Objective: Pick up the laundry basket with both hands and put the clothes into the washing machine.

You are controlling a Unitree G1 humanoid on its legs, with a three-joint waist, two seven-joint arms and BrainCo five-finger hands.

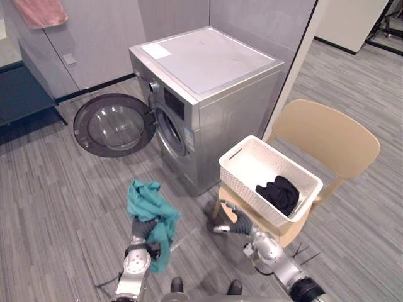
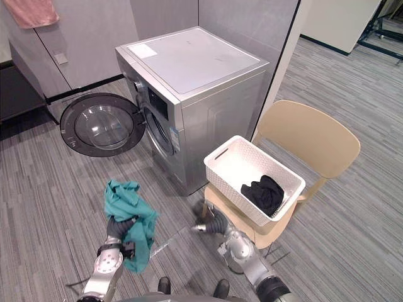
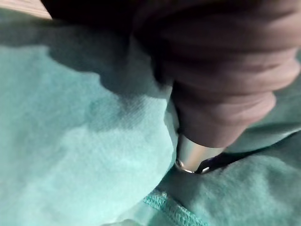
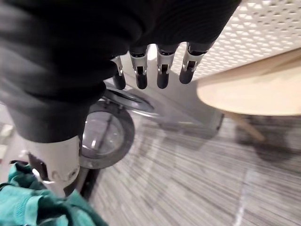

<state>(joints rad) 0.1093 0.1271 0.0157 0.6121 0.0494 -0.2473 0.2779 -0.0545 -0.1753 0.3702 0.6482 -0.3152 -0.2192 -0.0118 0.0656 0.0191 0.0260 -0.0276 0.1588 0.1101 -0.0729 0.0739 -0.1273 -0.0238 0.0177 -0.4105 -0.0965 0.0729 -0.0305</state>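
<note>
Laundry basket (image 1: 247, 165) on chair (image 1: 327, 135) just beside washing machine (image 1: 208, 69); long axis runs away from machine's side, slotted short end toward it. Black garment (image 1: 280, 194) lies at far end. Right hand (image 1: 236, 224) near machine's front corner, fingers (image 4: 162, 70) straight, side by side, empty. Left hand (image 1: 142, 229) under teal garment (image 1: 150, 204); fingers grip it.

Soft, even indoor light, nothing harsh
Pale sheen on the silver washing machine (image 1: 208, 63), soft shadow under the beige wooden chair (image 1: 327, 135) (darker shade over the teal cloth (image 3: 70, 141) up close).

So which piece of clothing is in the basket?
The black garment, lying in the white basket on the chair; the teal garment hangs from the left hand.
</note>
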